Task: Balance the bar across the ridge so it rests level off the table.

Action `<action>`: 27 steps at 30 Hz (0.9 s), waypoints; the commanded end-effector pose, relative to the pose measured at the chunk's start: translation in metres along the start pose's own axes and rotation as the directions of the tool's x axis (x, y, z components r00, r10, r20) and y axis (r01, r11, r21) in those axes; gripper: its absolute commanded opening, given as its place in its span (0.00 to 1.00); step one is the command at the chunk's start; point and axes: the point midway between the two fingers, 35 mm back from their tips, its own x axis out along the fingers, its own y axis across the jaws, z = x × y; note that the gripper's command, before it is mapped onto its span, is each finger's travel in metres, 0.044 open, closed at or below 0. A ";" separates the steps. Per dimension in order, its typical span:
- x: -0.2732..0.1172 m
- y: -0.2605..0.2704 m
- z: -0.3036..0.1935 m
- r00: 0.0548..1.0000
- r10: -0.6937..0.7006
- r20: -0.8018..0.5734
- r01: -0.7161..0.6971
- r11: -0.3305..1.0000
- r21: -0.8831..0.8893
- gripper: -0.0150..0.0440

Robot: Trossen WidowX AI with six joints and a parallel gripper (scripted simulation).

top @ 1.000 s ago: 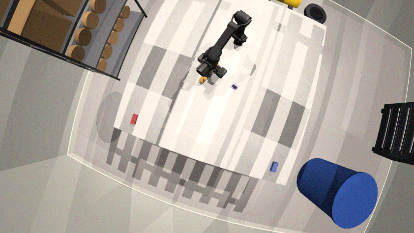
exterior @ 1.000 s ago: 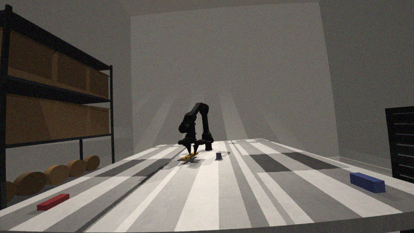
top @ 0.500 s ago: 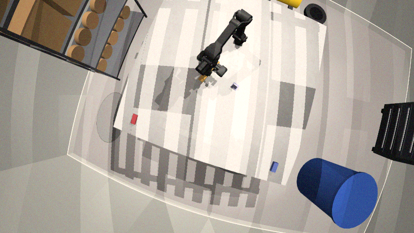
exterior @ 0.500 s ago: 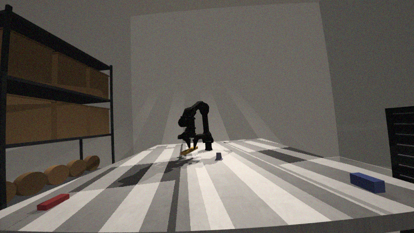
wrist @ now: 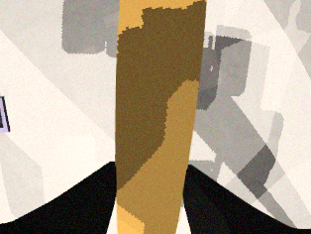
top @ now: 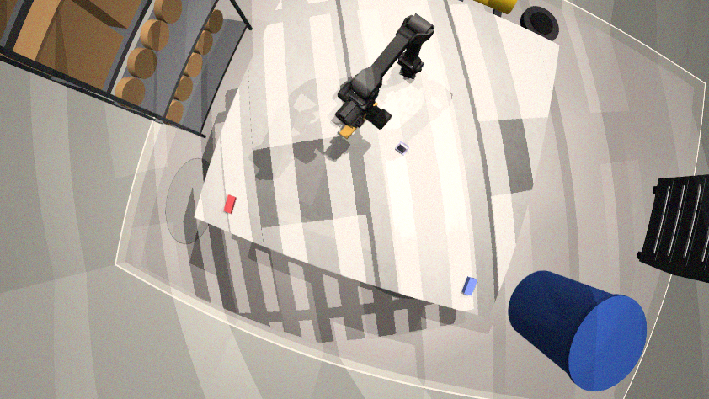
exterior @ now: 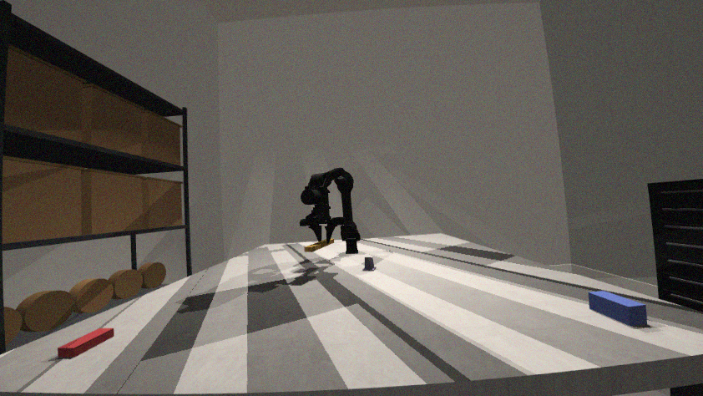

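My gripper (exterior: 324,240) (wrist: 151,170) is shut on the orange-yellow bar (top: 347,131) (exterior: 312,247) (wrist: 149,99). The bar runs lengthwise between the fingers and hangs above the table (top: 317,252) (exterior: 305,363); its shadow lies apart from it in the top view. The fingertips are hidden under the arm in that view. The ridge (top: 402,148) (exterior: 368,264), a small dark block with pale edges, stands on the table to the right of the bar in the top and exterior views. Only part of the ridge (wrist: 4,119) shows at the wrist view's left edge. The bar and ridge are apart.
A red block (top: 229,204) (exterior: 86,342) lies near the table's front left corner. A blue block (top: 469,285) (exterior: 617,308) lies near the front right corner. Beyond the table are a shelf at left and a blue barrel (top: 607,342) at right, well away from the arm.
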 end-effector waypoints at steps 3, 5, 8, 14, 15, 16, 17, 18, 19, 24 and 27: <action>-0.004 0.019 0.001 1.000 0.006 0.005 -0.006 1.000 -0.005 0.25; -0.004 0.026 0.001 1.000 0.007 0.005 -0.007 1.000 -0.007 0.25; -0.005 0.038 0.001 1.000 0.008 0.005 -0.008 1.000 -0.010 0.25; -0.005 0.061 0.000 1.000 0.010 0.005 -0.010 1.000 -0.015 0.25; -0.005 0.064 0.000 1.000 0.011 0.005 -0.011 1.000 -0.016 0.25; -0.005 0.068 -0.001 1.000 0.011 0.005 -0.011 1.000 -0.017 0.25; -0.006 0.072 -0.001 1.000 0.012 0.005 -0.012 1.000 -0.018 0.25; -0.006 0.076 -0.002 1.000 0.012 0.005 -0.012 1.000 -0.019 0.25; -0.006 0.080 -0.002 1.000 0.012 0.005 -0.012 1.000 -0.020 0.25; -0.006 0.099 -0.006 1.000 0.014 0.005 -0.014 1.000 -0.025 0.25; -0.007 0.110 -0.009 1.000 0.016 0.004 -0.015 0.999 -0.028 0.25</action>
